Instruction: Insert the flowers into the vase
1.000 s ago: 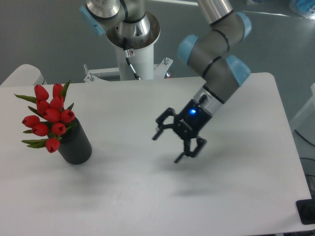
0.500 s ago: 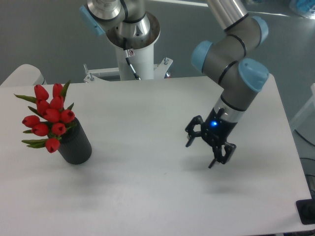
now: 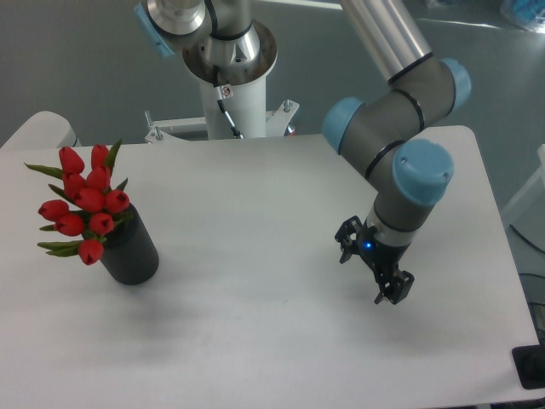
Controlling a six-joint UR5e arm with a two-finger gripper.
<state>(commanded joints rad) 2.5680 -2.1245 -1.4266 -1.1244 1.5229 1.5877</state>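
Note:
The flowers, a bunch of red tulip buds with green leaves, stand in the vase, a matte black cylinder at the left of the white table. Their stems are hidden inside it. My gripper is far to the right of the vase, low over the table. Its jaws are open and hold nothing.
The arm's white base column stands behind the table's far edge. The table's right edge is close to the gripper. A dark object sits off the table's front right corner.
The gripper has moved to the right, away from the vase, and dropped a little lower over the table. The flowers and the vase have not moved.

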